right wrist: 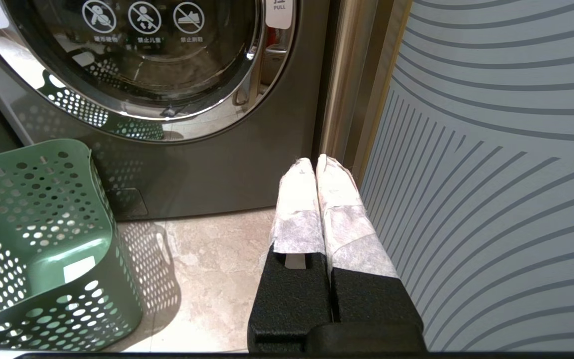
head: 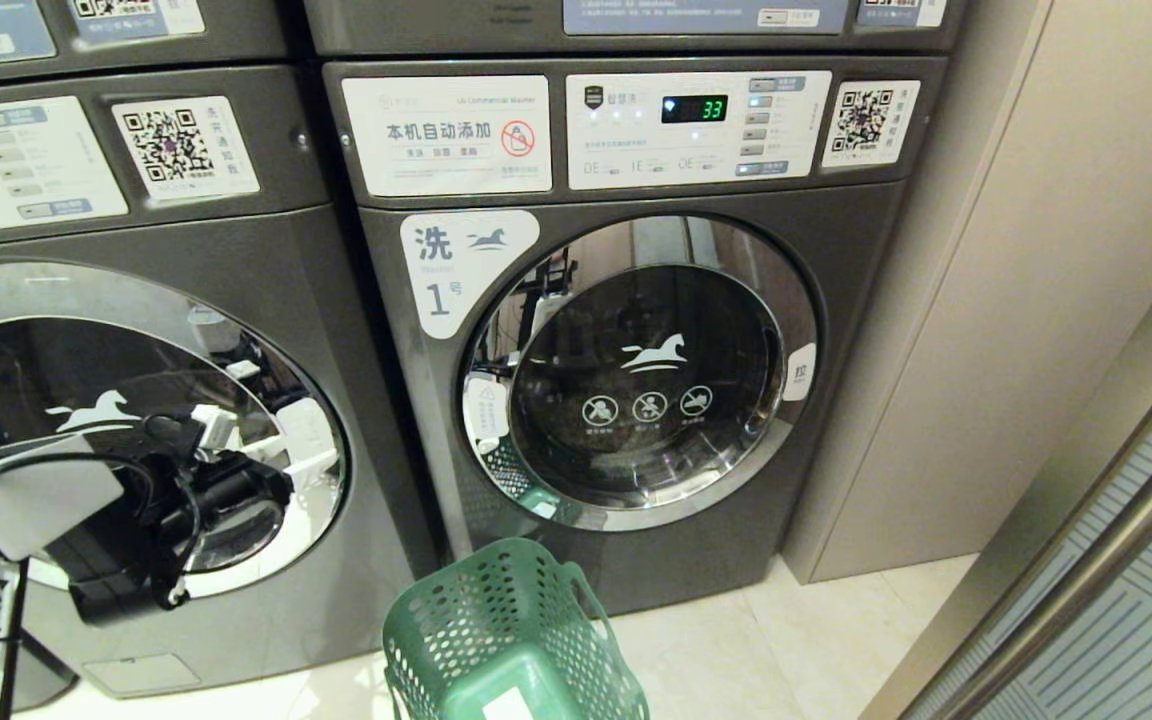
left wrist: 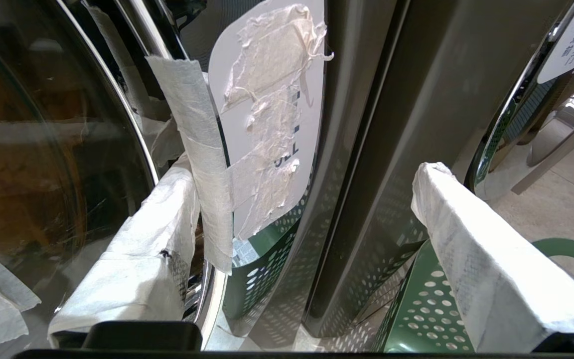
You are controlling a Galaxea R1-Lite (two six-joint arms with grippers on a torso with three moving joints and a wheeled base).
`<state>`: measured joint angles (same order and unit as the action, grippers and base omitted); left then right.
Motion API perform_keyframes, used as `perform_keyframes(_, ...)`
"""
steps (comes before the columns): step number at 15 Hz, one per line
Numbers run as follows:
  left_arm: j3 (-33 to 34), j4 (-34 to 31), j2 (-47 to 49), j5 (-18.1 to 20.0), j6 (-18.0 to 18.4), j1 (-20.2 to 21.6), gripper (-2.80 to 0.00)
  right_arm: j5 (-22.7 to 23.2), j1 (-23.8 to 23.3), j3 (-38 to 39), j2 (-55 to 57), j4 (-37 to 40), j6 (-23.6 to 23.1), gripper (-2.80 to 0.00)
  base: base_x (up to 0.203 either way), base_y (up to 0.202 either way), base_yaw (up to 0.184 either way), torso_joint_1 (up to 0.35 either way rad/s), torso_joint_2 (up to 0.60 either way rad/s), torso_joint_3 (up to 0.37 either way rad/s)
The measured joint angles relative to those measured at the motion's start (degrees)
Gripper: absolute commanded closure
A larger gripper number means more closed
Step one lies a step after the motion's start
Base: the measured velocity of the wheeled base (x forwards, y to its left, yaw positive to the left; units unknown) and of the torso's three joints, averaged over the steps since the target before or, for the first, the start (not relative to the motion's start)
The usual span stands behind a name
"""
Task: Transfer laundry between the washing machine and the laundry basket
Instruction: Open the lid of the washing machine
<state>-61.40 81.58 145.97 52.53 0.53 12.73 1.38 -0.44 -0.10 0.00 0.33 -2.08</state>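
A: Where is the left gripper point(left wrist: 297, 209) sitting right now?

B: It is hovering in front of the left-hand washing machine point(head: 266, 300), close to the edge of that machine's round door point(head: 136, 440). In the head view the arm is showing at the lower left, dark against the chrome ring. Its jaws are standing wide apart, gripping nothing; the two tape-wrapped fingers point(left wrist: 486, 259) are framing the door's taped-over pull label point(left wrist: 272, 124) and the seam between the two machines.

A: And the right gripper point(right wrist: 315, 164)?

B: It is hanging low beside the patterned glass panel point(right wrist: 491, 149), jaws pressed together, empty, pointing toward the floor point(right wrist: 207, 259) near the bottom right corner of washing machine number 1 point(head: 626, 330).

A: Is that machine's door open?

B: No, its door point(head: 646, 375) is sitting closed, and the display point(head: 694, 108) is reading 33. The drum behind the glass is looking dark; I cannot tell whether laundry is lying inside.

A: Where is the basket?

B: The green perforated laundry basket point(head: 511, 640) is standing on the tiled floor just in front of machine number 1, below its door. From the right wrist view its inside is showing only a white sticker, no clothes.
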Motion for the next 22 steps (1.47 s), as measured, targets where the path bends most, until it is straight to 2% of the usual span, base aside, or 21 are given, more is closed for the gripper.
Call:
perform_keyframes(3, -0.06, 0.01, 0.09, 3.91, 0.07, 0.0, -2.8, 0.0, 0.0, 0.0, 0.0, 0.0, 0.07, 0.0, 0.0, 0.0, 0.0, 0.0, 0.0, 0.0)
perform_keyframes(9, 0.82, 0.45, -0.24, 5.48, 0.11, 0.0, -2.8, 0.0, 0.0, 0.02, 0.0, 0.02, 0.05, 0.0, 0.0, 0.0, 0.0, 0.0, 0.0, 0.0)
perform_keyframes(12, 4.55, 3.7, -0.88, 5.42, 0.18, 0.0, -2.8, 0.0, 0.0, 0.0, 0.0, 0.02, 0.07, 0.0, 0.0, 0.0, 0.0, 0.0, 0.0, 0.0)
perform_keyframes(13, 5.51, 4.11, -0.99, 9.23, 0.11, 0.72, -2.8, 0.0, 0.0, 0.0, 0.0, 0.05, 0.02, 0.0, 0.0, 0.0, 0.0, 0.0, 0.0, 0.0)
perform_keyframes(14, 6.01, 4.26, -1.07, 10.84, 0.06, 1.1, -2.8, 0.02, 0.0, 0.0, 0.0, 0.0, 0.0, 0.0, 0.0, 0.0, 0.0, 0.0, 0.0, 0.0)
perform_keyframes(21, 7.09, 3.7, -3.4, 8.58, -0.42, 1.23, -2.8, 0.0, 0.0, 0.0, 0.0, 0.0, 0.05, 0.0, 0.0, 0.0, 0.0, 0.0, 0.0, 0.0)
perform_keyframes(22, 7.73, 3.69, -4.06, 8.87, -0.53, 2.47, -2.8, 0.0, 0.0, 0.0, 0.0, 0.0, 0.05, 0.0, 0.0, 0.0, 0.0, 0.0, 0.0, 0.0)
